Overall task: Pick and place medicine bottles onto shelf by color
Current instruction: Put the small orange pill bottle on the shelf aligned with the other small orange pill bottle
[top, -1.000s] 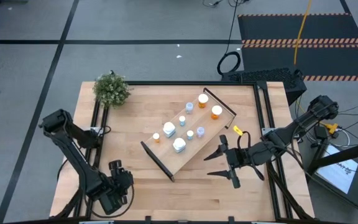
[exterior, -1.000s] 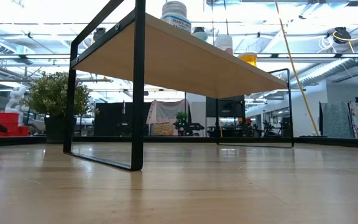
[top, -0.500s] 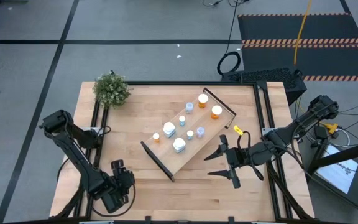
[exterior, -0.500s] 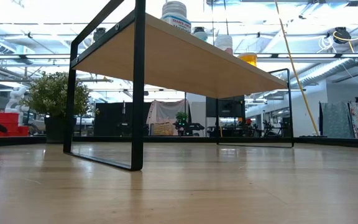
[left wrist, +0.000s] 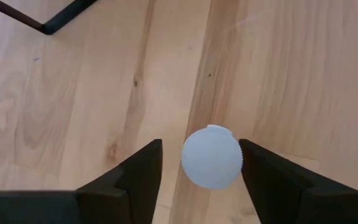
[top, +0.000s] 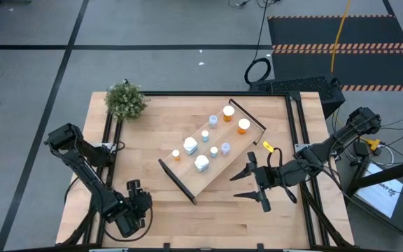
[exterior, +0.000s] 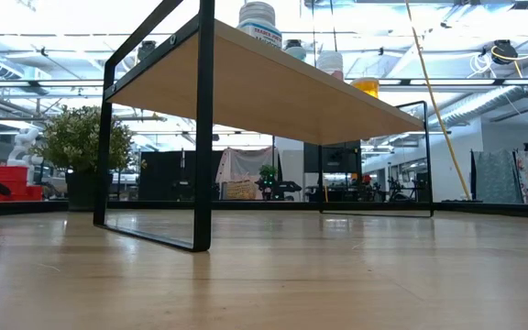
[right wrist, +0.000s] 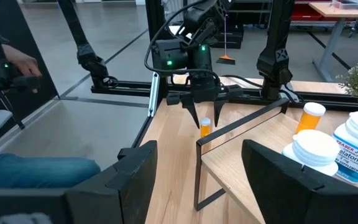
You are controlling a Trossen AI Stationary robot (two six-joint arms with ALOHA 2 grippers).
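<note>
A small orange medicine bottle (right wrist: 205,127) with a white cap (left wrist: 210,157) stands upright on the table near its near left corner. My left gripper (left wrist: 201,148) points down over it, open, one finger on each side of the cap; the high view shows this gripper (top: 133,201) but not the bottle. The shelf (top: 212,148) stands slantwise mid-table on its black brackets and carries several bottles: orange (top: 243,127), pale blue (top: 213,120) and white (top: 201,163). My right gripper (top: 248,183) hovers open, off the shelf's near right side, holding nothing. My left gripper comes at the bottle from above, its fingers astride the white cap. One finger (left wrist: 260,174) stands right at the cap's rim (left wrist: 236,158), and I cannot tell whether it touches. A gap shows between the other finger and the cap. The bottle stands on the table.
A green bushy plant (top: 126,101) sits at the far left corner. A small yellow object (top: 267,146) lies right of the shelf. Bare wood lies along the near edge between the two arms. In the low view the shelf (exterior: 273,87) spans the picture, bottles (exterior: 258,16) on top.
My left gripper has sunk a little at the table's near left corner. The right arm, the shelf and the bottles on it have kept still.
</note>
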